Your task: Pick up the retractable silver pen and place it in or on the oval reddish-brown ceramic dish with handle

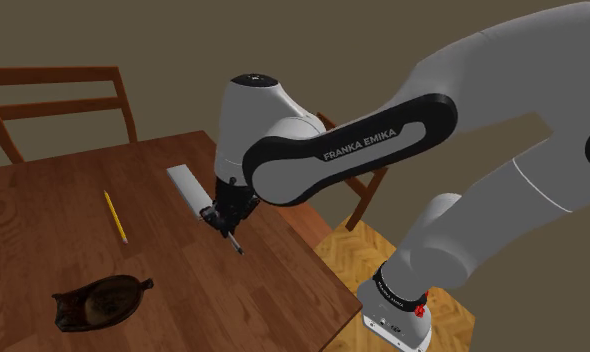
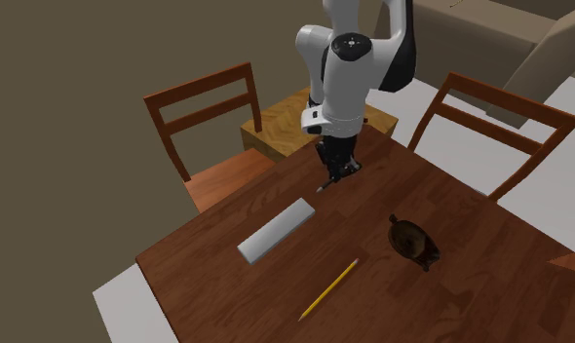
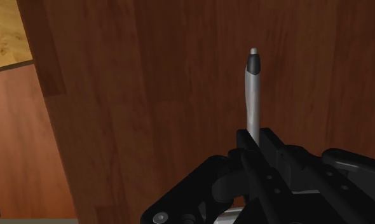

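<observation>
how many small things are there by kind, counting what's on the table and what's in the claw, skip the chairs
silver pen: 1, clasped in the claw
yellow pencil: 1
grey flat block: 1
dark brown dish: 1
total: 4

The white arm (image 1: pixel 333 150) bends low, wrist pointing down. Its gripper (image 3: pixel 255 139) (all black) clasps the silver pen (image 3: pixel 252 89).
</observation>
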Controlling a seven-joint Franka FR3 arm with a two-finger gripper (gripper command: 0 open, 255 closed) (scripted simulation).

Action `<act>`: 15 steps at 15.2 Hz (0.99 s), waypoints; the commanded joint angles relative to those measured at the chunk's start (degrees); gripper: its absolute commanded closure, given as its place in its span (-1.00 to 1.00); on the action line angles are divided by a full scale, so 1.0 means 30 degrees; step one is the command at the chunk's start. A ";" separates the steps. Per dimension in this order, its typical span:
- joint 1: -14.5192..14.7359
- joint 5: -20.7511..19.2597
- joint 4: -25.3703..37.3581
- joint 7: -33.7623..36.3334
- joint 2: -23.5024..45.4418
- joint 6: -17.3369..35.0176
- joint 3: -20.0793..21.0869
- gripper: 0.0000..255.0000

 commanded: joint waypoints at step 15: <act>0.0085 0.0201 0.2425 -0.0175 -0.2014 -0.4374 -0.0838 1.00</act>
